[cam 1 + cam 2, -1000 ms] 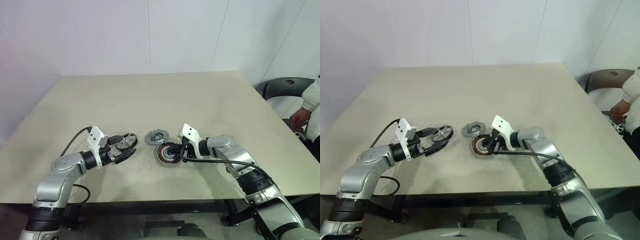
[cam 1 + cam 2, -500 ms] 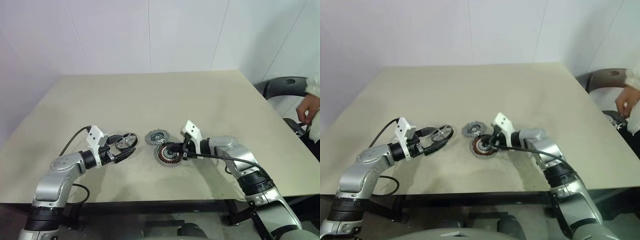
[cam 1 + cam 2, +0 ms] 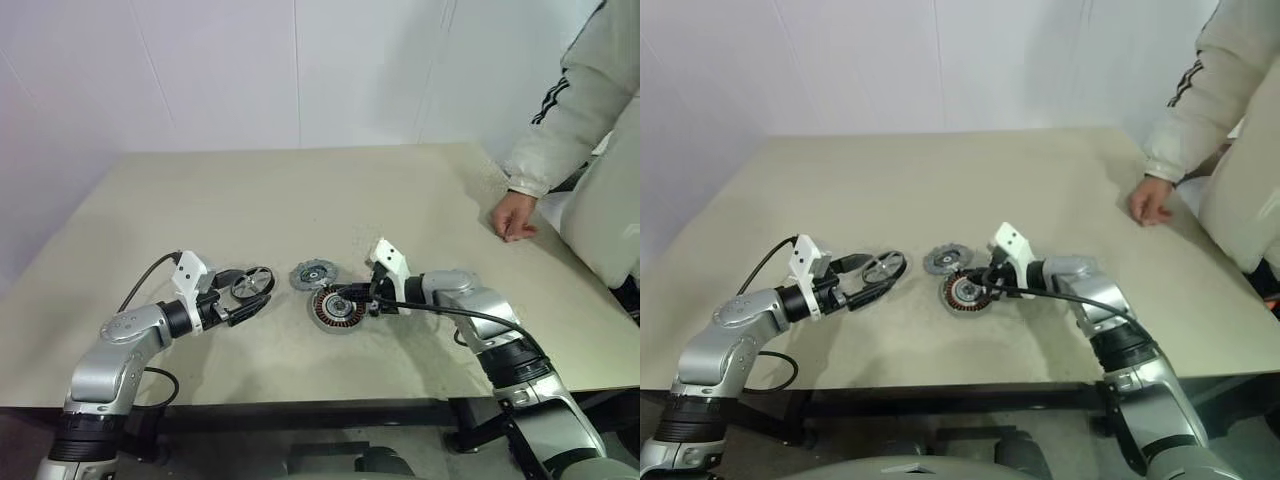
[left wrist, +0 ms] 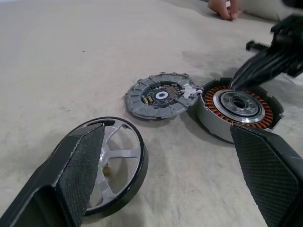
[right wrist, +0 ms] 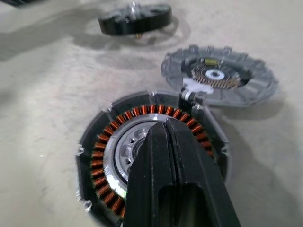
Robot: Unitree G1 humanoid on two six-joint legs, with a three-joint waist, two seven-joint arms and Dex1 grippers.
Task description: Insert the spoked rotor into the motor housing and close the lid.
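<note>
The spoked rotor (image 4: 118, 156), a black ring with silvery spokes, lies flat on the table. My left gripper (image 4: 165, 130) stands open just left of it, and one finger (image 4: 80, 161) overlaps the rotor's near side. The grey lid (image 3: 313, 273) lies flat beside the motor housing (image 3: 335, 310), touching its rim. The housing shows its copper windings (image 5: 99, 146) around a silver centre. My right gripper (image 5: 165, 125) is shut with nothing in it. Its tip hangs over the housing's centre; I cannot tell whether it touches.
A person in a light jacket stands at the table's right side, one hand (image 3: 515, 220) resting on the tabletop near the right edge. The beige table (image 3: 300, 200) stretches bare behind the parts. A cable trails from my left wrist.
A person has stepped up to the right edge and laid a hand on the table. My right gripper has turned slightly over the housing. The left arm is unmoved.
</note>
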